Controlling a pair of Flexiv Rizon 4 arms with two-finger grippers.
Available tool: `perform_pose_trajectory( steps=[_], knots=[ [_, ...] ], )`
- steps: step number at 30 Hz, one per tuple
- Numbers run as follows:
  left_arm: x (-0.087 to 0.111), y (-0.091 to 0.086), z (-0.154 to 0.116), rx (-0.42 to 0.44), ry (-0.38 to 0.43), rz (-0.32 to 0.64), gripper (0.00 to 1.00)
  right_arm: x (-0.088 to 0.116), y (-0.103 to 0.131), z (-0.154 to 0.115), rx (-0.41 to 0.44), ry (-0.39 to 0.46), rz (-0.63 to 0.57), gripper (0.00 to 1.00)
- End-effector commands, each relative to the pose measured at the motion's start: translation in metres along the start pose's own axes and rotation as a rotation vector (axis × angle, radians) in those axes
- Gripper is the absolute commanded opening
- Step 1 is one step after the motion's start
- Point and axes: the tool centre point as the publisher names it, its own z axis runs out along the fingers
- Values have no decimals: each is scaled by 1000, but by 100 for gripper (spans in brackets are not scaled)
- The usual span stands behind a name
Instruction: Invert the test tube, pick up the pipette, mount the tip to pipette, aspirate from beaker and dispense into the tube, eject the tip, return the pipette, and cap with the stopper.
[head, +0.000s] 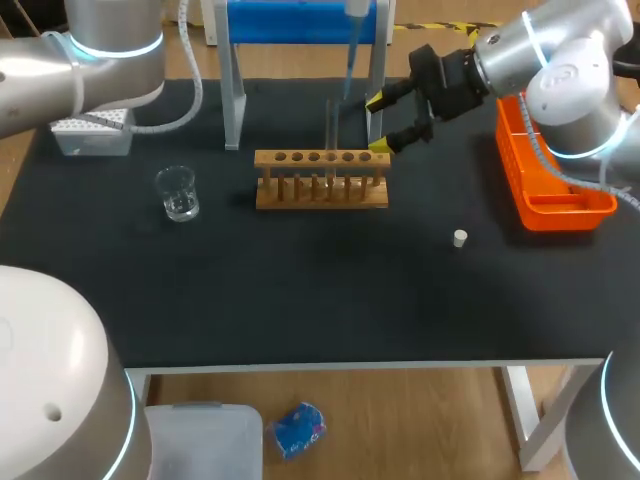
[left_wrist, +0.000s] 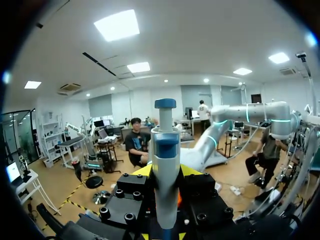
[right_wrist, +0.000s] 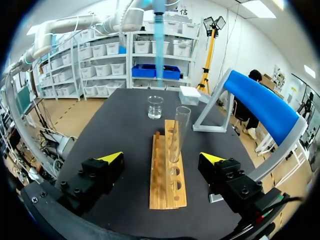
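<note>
A clear test tube (head: 330, 125) stands upright in the wooden rack (head: 320, 190) at mid-table. My right gripper (head: 381, 125) is open at the rack's right end, its yellow tips apart and nothing between them. From the right wrist, the rack (right_wrist: 168, 175) and test tube (right_wrist: 180, 132) lie ahead of the open right gripper (right_wrist: 161, 159). The pipette (head: 350, 55) with its blue tip hangs above the rack, close to the tube's mouth. My left gripper (left_wrist: 165, 200) is shut on the pipette (left_wrist: 165, 165). The beaker (head: 178, 193) stands left of the rack. The white stopper (head: 459, 237) lies to the right.
The blue pipette stand (head: 300, 30) rises behind the rack. A white tip box (head: 90, 130) sits at the back left. An orange bin (head: 545, 175) stands at the right edge, under my right arm.
</note>
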Motion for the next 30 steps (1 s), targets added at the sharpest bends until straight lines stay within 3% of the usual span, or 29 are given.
perform_pose_trajectory(
  steps=[1,11,19,21,30],
  knots=[
    [13,1,1,8,-9,-3,0,5,3,-6,-25,7,-9,100],
    [47,9,5,9,0,-9,0,48,27,-49,-118,25,-96,100],
    [79,25,12,9,5,-43,0,95,50,-82,-285,50,-155,100],
    [85,25,13,-33,3,-39,0,98,52,-84,-274,52,-167,100],
    [85,25,13,-33,3,-39,0,98,52,-84,-274,52,-167,100]
  ],
)
